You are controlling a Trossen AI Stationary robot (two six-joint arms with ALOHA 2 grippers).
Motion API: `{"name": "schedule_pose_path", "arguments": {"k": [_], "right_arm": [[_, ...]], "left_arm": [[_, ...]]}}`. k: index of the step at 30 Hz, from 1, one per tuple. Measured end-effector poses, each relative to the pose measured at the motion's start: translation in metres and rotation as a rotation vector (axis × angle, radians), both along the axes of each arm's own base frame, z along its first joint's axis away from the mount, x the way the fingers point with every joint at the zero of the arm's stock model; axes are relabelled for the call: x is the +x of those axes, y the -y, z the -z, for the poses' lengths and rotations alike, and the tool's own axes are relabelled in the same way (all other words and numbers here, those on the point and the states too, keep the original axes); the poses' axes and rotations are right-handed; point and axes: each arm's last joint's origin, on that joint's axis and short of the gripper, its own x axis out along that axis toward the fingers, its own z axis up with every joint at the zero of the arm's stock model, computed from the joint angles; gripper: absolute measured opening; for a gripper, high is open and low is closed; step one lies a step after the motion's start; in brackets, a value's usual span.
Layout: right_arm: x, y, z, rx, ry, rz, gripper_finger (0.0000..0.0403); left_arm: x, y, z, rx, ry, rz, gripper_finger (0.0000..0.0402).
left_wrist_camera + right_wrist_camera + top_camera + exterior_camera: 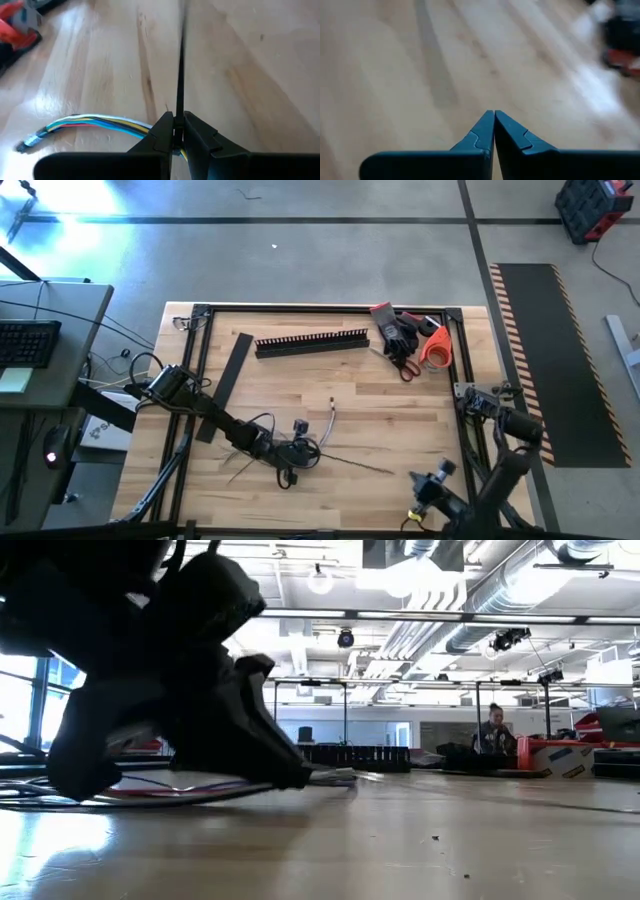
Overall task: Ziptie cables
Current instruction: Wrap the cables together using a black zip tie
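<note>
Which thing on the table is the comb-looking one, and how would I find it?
Look at the wooden table from above and go to its far edge. Between the flat black strip and the pile with the scissors lies a long black duct, straight along that edge. Only it has a row of little teeth on one side, like a comb.

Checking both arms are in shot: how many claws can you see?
2. Left claw: table's near middle, shut on a thin black strap beside the cables. Right claw: near right corner, shut, empty.
</note>
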Motion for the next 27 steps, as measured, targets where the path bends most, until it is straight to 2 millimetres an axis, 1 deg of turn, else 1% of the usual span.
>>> {"name": "schedule_pose_path", "arguments": {"k": [3,6,7,10,14,17,20,23,25,27], "right_arm": [[-0.01,-0.007,-0.017,-0.007,-0.021,0.027,0.0002],[-0.019,-0.015,-0.029,0.018,-0.022,-0.02,0.0001],[-0.018,-0.015,-0.032,0.016,-0.01,-0.038,0.0001],[-0.006,-0.017,-0.035,0.013,0.073,-0.109,0.0],[0.024,-0.017,-0.028,-0.024,0.14,-0.232,0.0002],[0.055,-0.01,-0.013,-0.049,0.16,-0.294,0.002],[0.087,0.006,0.004,-0.063,0.111,-0.331,0.0052],[0.12,0.023,0.019,-0.071,0.116,-0.392,0.0088],[0.14,0.034,0.025,-0.092,0.134,-0.434,0.0108],[0.155,0.047,0.03,-0.099,0.121,-0.486,0.0123]], "left_arm": [[0.001,-0.002,-0.001,-0.016,-0.001,-0.014,0.0014],[0.001,-0.003,0.001,-0.017,-0.01,-0.018,0.0014],[0.001,-0.003,0.001,-0.019,-0.005,-0.018,0.0014],[0.001,-0.002,0.001,-0.024,-0.008,-0.016,0.0014],[0.002,-0.002,0.0,-0.033,0.006,-0.016,0.0014],[0.002,-0.002,0.0,-0.04,0.005,-0.02,0.0014],[0.002,-0.001,-0.001,-0.048,0.011,-0.018,0.0014],[0.002,-0.001,-0.001,-0.056,0.008,-0.01,0.0014],[0.002,-0.001,-0.001,-0.058,0.009,-0.01,0.0014],[0.003,-0.001,-0.002,-0.063,0.017,-0.01,0.0014]]}}
